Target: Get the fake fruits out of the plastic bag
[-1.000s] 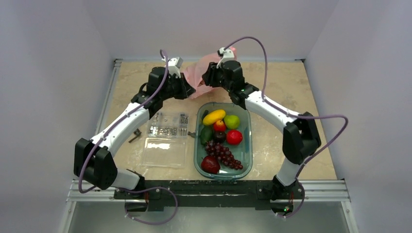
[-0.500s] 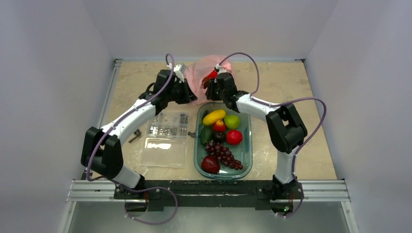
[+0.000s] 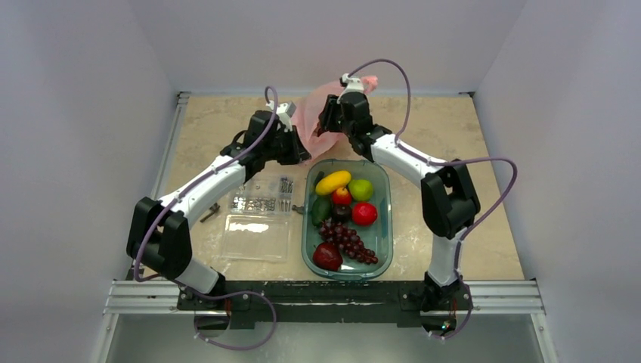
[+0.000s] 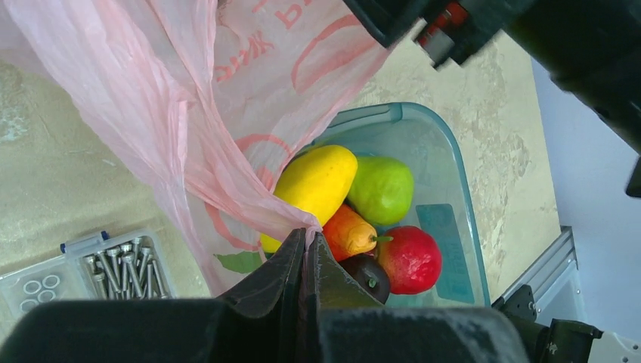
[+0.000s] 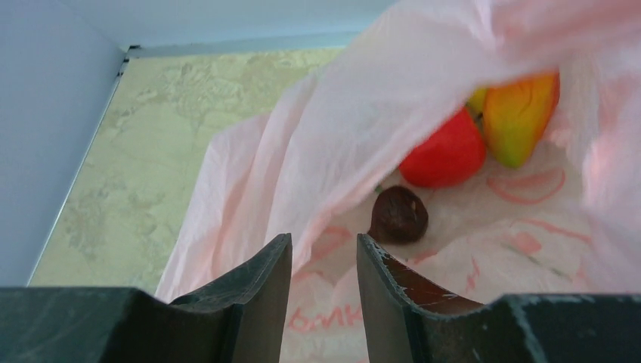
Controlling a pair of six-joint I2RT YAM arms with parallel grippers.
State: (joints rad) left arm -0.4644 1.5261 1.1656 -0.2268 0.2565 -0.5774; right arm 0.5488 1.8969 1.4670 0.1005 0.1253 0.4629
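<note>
Bag (image 4: 227,91) edge in left fingers (image 4: 281,276) — tray (image 4: 393,112) rim close

Green tray (image 3: 384,227) with dark grape bunch (image 3: 348,240), beside clear screw box (image 3: 263,195); beige table (image 3: 484,136)

Marbled tabletop (image 3: 469,136): tray (image 3: 380,234) at mid near edge, screw box (image 3: 263,195) and clear lid (image 3: 257,237) to its left, bag (image 3: 310,113) perhaps resting by the far edge.
</note>
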